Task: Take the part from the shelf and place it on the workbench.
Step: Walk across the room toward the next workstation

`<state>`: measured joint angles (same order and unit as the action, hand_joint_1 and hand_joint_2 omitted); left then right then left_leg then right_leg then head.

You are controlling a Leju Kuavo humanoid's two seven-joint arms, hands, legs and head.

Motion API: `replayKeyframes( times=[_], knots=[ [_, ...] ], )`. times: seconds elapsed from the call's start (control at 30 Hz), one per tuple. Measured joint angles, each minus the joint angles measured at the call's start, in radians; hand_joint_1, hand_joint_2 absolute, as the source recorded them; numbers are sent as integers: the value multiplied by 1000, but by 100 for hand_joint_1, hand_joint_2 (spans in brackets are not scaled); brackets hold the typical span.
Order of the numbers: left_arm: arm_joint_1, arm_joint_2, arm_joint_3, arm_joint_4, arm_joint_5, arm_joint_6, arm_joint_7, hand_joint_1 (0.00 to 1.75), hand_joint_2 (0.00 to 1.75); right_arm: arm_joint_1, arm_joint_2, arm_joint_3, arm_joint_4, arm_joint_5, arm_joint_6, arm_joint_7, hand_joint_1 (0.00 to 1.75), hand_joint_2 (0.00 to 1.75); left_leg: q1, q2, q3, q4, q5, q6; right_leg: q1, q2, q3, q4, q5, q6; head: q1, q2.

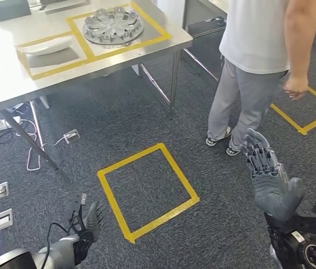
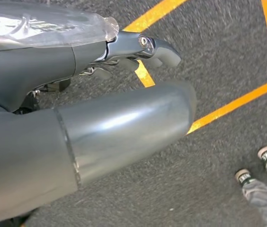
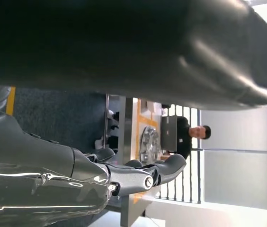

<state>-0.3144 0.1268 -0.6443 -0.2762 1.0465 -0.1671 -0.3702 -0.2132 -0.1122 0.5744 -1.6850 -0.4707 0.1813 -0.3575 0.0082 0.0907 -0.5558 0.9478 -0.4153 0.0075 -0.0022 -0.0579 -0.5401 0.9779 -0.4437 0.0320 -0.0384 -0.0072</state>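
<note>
Closest in, the left hand [image 1: 86, 224] hangs low over the dark carpet [image 1: 105, 123], fingers loosely curled but apart, with nothing in it. On the other side the right hand [image 1: 270, 176] is raised palm-up, fingers stretched out and spread, also carrying nothing. Between the two there's a yellow tape square [image 1: 148, 190] on the floor. Left of that, a couple of floor sockets [image 1: 1, 218] and some white cables [image 1: 29, 145] trail under the counter [image 1: 4, 73].

A bit further out on the right, a person [image 1: 253, 50] in a white shirt and grey trousers stands on the carpet beside another tape square [image 1: 308, 115].

Furthest back, the part [image 1: 113, 26], a silver wheel-cover looking disc, lies flat on the counter inside a yellow tape box. Next box over to the left holds a white curved piece [image 1: 44, 46]. In the right wrist view the part [image 3: 149, 144] sits on the counter past the fingertips [image 3: 171, 165].
</note>
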Motion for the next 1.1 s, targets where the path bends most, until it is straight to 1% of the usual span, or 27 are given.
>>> replayKeyframes(
  times=[0.03,0.1,0.13,0.17,0.2,0.23,0.27,0.3,0.33,0.37,0.4,0.47,0.5,0.53,0.6,0.63,0.7,0.73,0.77,0.8,0.83,0.87,0.9,0.97,1.0,1.03,1.1],
  knots=[
    [-1,0,0,0,1,0,0,0,0,-3,0,0,-1,0,-1,0,0,0,-2,9,1,0,0,-5,3,-6,13,-27,3,-6,-1,0],
    [-2,1,0,0,2,0,0,0,0,-7,0,1,-2,1,-3,0,0,0,-4,27,3,-1,2,-16,6,15,15,-31,6,-18,-4,0],
    [-2,1,0,0,3,0,0,0,0,-8,0,1,-3,2,-4,0,0,0,-2,21,4,4,-3,-22,5,26,15,-34,9,-24,-5,0],
    [-3,0,0,0,3,0,-1,0,0,-9,0,0,-4,2,-5,1,0,0,0,2,-3,22,-18,-28,2,37,16,-37,14,-30,-6,0],
    [-3,0,0,0,3,0,-2,0,0,-12,0,0,-5,2,-6,1,0,0,3,-26,-21,65,-45,-33,-1,47,17,-40,18,-36,-9,0],
    [-3,1,0,0,4,0,-2,0,0,-14,0,0,-5,2,-6,1,0,0,5,-56,-51,131,-81,-36,-3,58,15,-41,21,-39,-13,0],
    [-1,1,0,0,4,1,-3,0,0,-15,0,1,-5,2,-6,1,0,0,6,-74,-90,208,-117,-37,-3,69,12,-41,22,-42,-18,0],
    [1,2,0,0,4,2,-3,0,0,-15,0,2,-5,2,-6,1,0,0,6,-82,-125,277,-141,-37,-2,82,9,-41,24,-43,-22,0],
    [3,3,0,0,4,2,-3,0,0,-14,0,3,-5,3,-6,1,0,0,5,-85,-145,312,-144,-36,-1,97,8,-41,25,-44,-24,0],
    [5,3,0,0,4,2,-3,0,0,-14,0,4,-5,3,-7,1,0,0,5,-87,-145,305,-126,-34,0,111,8,-40,26,-44,-26,0],
    [5,3,0,0,4,3,-3,0,0,-14,0,4,-5,2,-7,1,0,0,4,-93,-123,253,-90,-30,1,126,9,-40,26,-43,-27,0],
    [2,4,0,0,4,3,-3,0,0,-16,0,5,-5,1,-7,1,0,0,6,-130,-51,96,-16,-19,3,152,9,-37,25,-40,-29,0],
    [0,5,0,0,4,4,-3,0,0,-18,0,5,-5,0,-7,0,0,0,6,-147,-24,37,4,-16,4,164,7,-36,25,-37,-29,0],
    [-1,5,0,0,4,4,-3,0,0,-20,0,6,-5,-1,-7,0,0,0,6,-157,-11,6,9,-15,3,175,4,-35,25,-32,-28,0],
    [-3,4,0,0,4,10,-3,0,0,-22,0,7,-5,-2,-7,0,0,0,6,-143,-6,-5,7,-12,0,195,-5,-35,26,-20,-28,0],
    [-3,3,0,0,2,15,-3,0,0,-22,-1,7,-5,-3,-7,-1,0,0,7,-132,-4,-9,8,-9,0,185,-12,-29,22,-14,-29,0],
    [-5,1,0,0,-4,25,-4,0,0,-26,-1,8,-5,-6,-7,0,0,0,10,-108,1,-17,9,-1,3,129,-46,32,-16,-4,-21,0],
    [-5,1,0,0,-7,31,-4,0,0,-28,-2,8,-5,-7,-7,-1,0,0,9,-96,2,-17,8,1,2,93,-77,98,-49,0,-16,0],
    [-4,1,0,0,-10,35,-4,0,0,-31,-2,10,-4,-8,-7,-1,0,0,8,-84,2,-17,7,3,0,74,-115,175,-84,4,-11,0],
    [-2,2,0,0,-12,39,-4,0,0,-31,-2,11,-2,-9,-6,-2,0,0,7,-71,3,-17,5,4,-4,65,-149,245,-108,8,-9,0],
    [0,2,0,0,-10,40,-3,0,0,-31,-2,13,0,-10,-5,-3,0,0,7,-58,4,-17,4,3,-7,63,-168,281,-113,10,-9,0],
    [1,2,0,0,-7,37,-3,0,0,-30,-2,14,2,-10,-3,-5,0,0,8,-47,6,-16,1,1,-9,60,-164,272,-95,12,-8,0],
    [2,2,0,0,-1,31,-4,0,0,-31,-2,14,5,-11,0,-6,0,0,9,-36,10,-16,-2,-1,-11,54,-138,220,-61,13,-8,0],
    [4,3,0,0,12,15,-10,0,0,-33,-2,15,8,-11,7,-9,0,0,7,-16,20,-15,-10,-11,-6,10,-57,60,6,9,-4,0],
    [5,5,0,0,18,8,-15,0,0,-34,-2,15,10,-11,10,-10,0,0,4,-7,23,-14,-13,-15,-3,-8,-29,6,22,2,-3,0],
    [7,6,0,0,23,3,-20,0,0,-36,-2,16,11,-12,14,-11,0,0,0,4,25,-13,-15,-20,1,-19,-14,-22,26,-5,-3,0],
    [10,9,0,0,29,-3,-29,0,0,-38,-2,19,14,-13,19,-12,0,0,-2,26,30,-13,-17,-27,5,1,-13,-23,25,-20,-7,0]
  ],
)
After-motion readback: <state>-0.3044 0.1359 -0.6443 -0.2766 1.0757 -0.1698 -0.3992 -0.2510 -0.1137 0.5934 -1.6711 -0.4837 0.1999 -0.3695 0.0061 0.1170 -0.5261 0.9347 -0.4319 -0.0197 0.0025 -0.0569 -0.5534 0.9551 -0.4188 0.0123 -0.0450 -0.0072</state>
